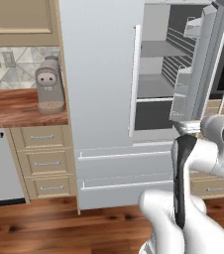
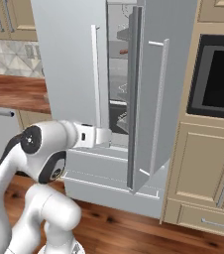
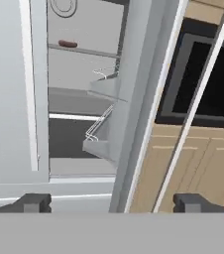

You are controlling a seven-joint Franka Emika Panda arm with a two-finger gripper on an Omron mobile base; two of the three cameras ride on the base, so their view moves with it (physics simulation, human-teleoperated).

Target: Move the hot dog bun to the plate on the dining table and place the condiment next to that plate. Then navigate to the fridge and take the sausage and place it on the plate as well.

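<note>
The fridge (image 1: 104,99) stands with its right door (image 2: 148,99) swung open. The sausage (image 3: 67,43) lies on a high shelf (image 3: 84,50) inside. The tool (image 3: 113,203) is low in front of the fridge with its two fingers (image 3: 34,202) spread wide, holding nothing.

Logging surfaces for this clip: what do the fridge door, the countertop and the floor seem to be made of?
Fridge door: matte grey metal, judging by its flat, even sheen. Countertop: reddish-brown wood with visible grain streaks. Floor: glossy wood planks, with seams and dark knots.
</note>
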